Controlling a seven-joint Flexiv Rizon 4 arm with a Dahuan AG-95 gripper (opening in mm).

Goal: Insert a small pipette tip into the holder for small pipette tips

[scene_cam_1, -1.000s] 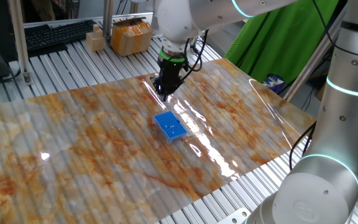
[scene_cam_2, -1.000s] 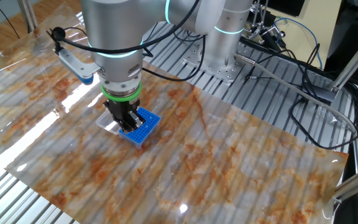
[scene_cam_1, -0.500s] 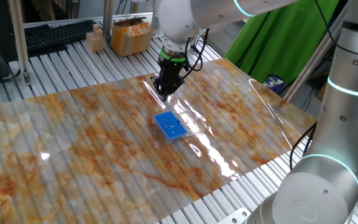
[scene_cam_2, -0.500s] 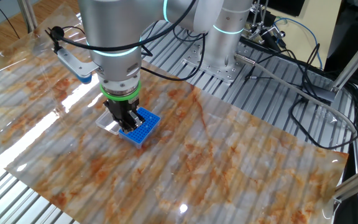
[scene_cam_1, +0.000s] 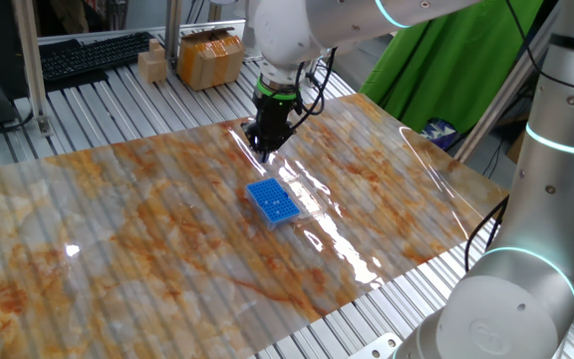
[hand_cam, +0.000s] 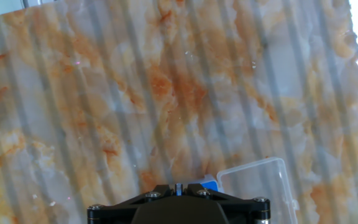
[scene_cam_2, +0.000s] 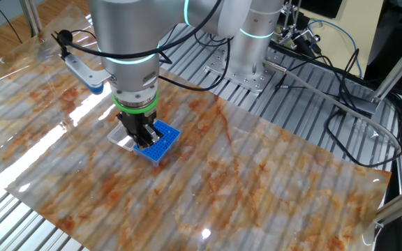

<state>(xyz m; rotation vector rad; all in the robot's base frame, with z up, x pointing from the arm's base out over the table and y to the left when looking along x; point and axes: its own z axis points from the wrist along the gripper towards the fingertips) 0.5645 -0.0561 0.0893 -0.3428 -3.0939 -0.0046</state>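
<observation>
The holder for small pipette tips point(scene_cam_1: 272, 201) is a small bright blue rack with a fine grid of holes, lying on the marbled table sheet. It also shows in the other fixed view point(scene_cam_2: 158, 142), and a corner of it shows in the hand view point(hand_cam: 209, 183). My gripper point(scene_cam_1: 265, 147) hangs above the sheet just behind the rack, and its fingers partly hide the rack in the other fixed view point(scene_cam_2: 141, 137). In the hand view the gripper point(hand_cam: 178, 186) has its jaws drawn together on a thin pale small pipette tip point(hand_cam: 178, 188).
A clear plastic box point(hand_cam: 260, 185) lies right beside the rack point(scene_cam_2: 122, 136). A cardboard box point(scene_cam_1: 210, 57) and a keyboard point(scene_cam_1: 93, 55) sit beyond the sheet's far edge. Green cloth point(scene_cam_1: 446, 70) hangs at the right. The arm's base point(scene_cam_2: 248, 66) and cables point(scene_cam_2: 340, 104) lie behind.
</observation>
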